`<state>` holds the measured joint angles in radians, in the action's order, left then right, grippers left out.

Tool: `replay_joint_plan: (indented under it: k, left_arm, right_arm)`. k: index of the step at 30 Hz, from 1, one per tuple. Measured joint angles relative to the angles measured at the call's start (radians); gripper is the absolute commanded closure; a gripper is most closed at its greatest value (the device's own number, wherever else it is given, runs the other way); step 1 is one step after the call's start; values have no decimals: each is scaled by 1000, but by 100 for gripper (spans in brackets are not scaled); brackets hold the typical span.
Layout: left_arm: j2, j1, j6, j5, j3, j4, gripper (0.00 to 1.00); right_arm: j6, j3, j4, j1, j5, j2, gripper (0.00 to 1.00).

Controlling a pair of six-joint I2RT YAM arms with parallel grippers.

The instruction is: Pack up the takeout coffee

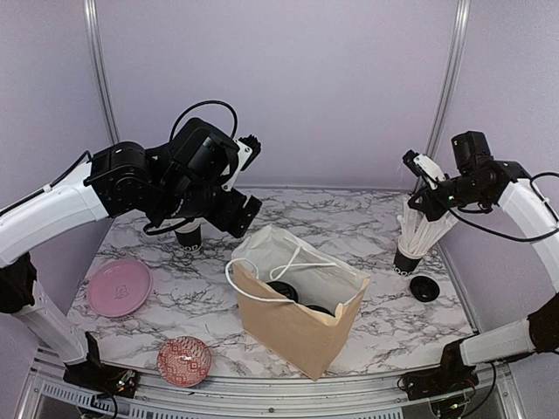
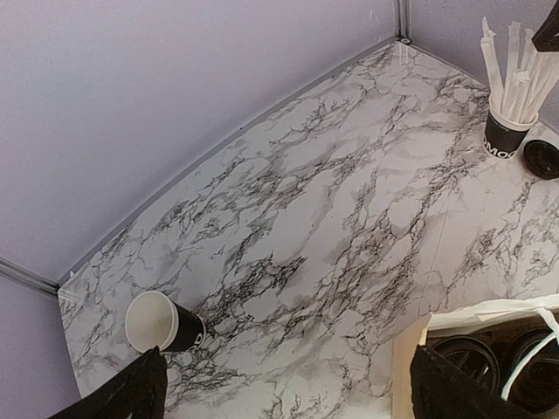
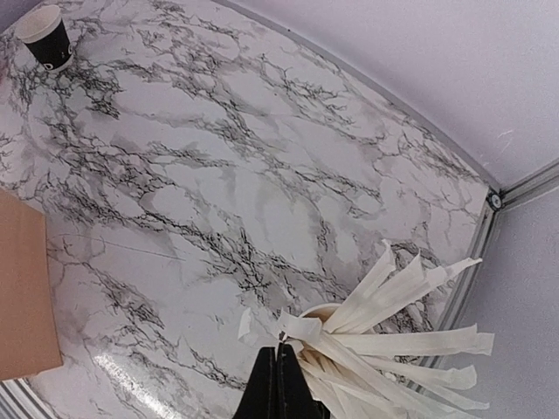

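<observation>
- landmark for everything here is the paper bag (image 1: 293,327), standing open mid-table; two dark cups (image 2: 467,353) already sit down inside it, so I'd guess this job is mostly done
- the one loose cup (image 2: 162,323) is off the bag's far-left corner, near it but not touching; it's upright with no lid, white inside showing
- left gripper (image 2: 288,380) hangs over the bare marble between that cup and the bag; jaws spread as wide as they go, holding nothing
- right gripper (image 3: 279,358) is well off to the bag's right, over the bunch of straws (image 3: 393,332); fingers pressed fully together; might be nipping a straw tip, honestly can't tell
- how I'd do the grab: shift the left gripper away from the bag until the cup sits centred between the fingers; drop so the pads meet the black wall below the rim, not the rim itself; squeeze gently, paper crushes easily; lift straight up, clear the bag's top edge, then lower in beside the other two
- main risk as I see it: clipping the bag's lip on the way over and tipping the whole thing
</observation>
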<state>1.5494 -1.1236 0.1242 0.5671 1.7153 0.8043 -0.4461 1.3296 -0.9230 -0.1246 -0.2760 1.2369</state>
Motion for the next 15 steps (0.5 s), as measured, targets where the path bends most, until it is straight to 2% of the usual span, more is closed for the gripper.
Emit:
replay_joint_plan:
  k: [9,15]
  left_arm:
    - [0,2,-24,37,21,0,1]
    - [0,6,-30,65,46,0,1]
  right_arm:
    - [-7,176,-73,0,-96,-93,100]
    - [-39,348,-135,1,-305,-79,100]
